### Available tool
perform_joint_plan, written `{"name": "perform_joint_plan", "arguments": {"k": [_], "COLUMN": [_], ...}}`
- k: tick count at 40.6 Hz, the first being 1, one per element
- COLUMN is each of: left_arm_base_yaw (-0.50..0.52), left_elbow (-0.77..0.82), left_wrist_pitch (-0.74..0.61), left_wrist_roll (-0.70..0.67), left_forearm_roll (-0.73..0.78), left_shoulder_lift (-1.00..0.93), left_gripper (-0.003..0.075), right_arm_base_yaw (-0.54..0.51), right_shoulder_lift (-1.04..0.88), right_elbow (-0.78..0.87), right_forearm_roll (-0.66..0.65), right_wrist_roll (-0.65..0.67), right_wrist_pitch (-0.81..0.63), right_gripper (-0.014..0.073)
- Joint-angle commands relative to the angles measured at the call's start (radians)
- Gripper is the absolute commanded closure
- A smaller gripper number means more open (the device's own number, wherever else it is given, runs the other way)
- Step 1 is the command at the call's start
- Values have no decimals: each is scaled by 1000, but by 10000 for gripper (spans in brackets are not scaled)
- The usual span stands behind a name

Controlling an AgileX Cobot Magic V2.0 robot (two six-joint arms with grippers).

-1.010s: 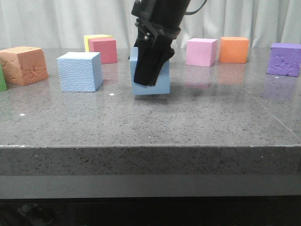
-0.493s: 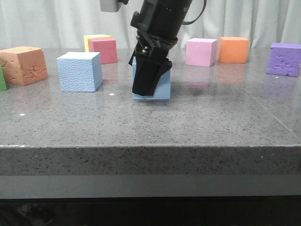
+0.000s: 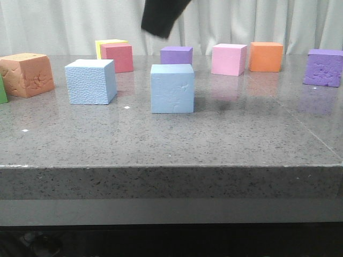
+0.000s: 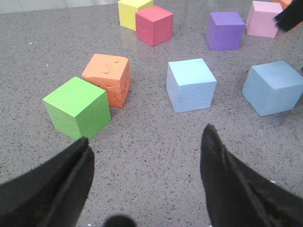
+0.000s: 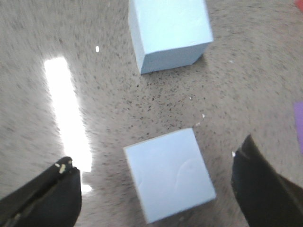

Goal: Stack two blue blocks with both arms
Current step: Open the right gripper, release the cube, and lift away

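Grey speckled stone table [image 3: 161,144], white curtain behind. Two light sky-blue foam cubes side by side, apart, mid-table: left one [image 3: 90,81], right one [image 3: 172,88] with dented face. Right gripper [image 5: 156,189] spread wide above right one, nothing held. Left gripper [image 4: 147,163] spread, empty; lime-green foam cube [image 4: 78,108] seen whole only in left wrist view.
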Motion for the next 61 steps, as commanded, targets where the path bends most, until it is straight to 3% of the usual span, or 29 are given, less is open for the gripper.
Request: {"name": "perform_joint_plan", "arguments": {"k": [1, 5, 9, 25, 35, 43, 52, 61], "left_arm_base_yaw": [-6, -6, -6, -6, -6, -8, -96, -221], "left_elbow": [-36, -36, -36, -36, -36, -47, -152, -306], "left_wrist_pitch": [-74, -74, -77, -75, -73, -110, -110, -108], "left_wrist_roll": [0, 0, 0, 0, 0, 6, 58, 80], "left_forearm_roll": [-2, -2, -2, -2, -8, -34, -53, 27], "left_shoulder_lift": [8, 8, 8, 8, 8, 15, 148, 391], "left_gripper": [259, 259, 259, 259, 259, 250, 96, 95], "right_arm_base_yaw": [-5, -5, -5, -5, -5, -5, -5, -5], "right_shoulder_lift": [-128, -202, -289, -715, -879, -903, -903, -903], "right_elbow": [-29, -12, 63, 625, 848, 890, 890, 890], "right_forearm_roll": [-10, -72, -90, -99, -141, -141, -141, -141], "right_wrist_roll": [200, 403, 494, 538, 539, 539, 539, 539], "right_wrist_pitch": [-16, -41, -63, -324, -354, -338, -321, -321], "right_gripper": [-48, -48, -48, -48, -48, -48, -48, -48]}}
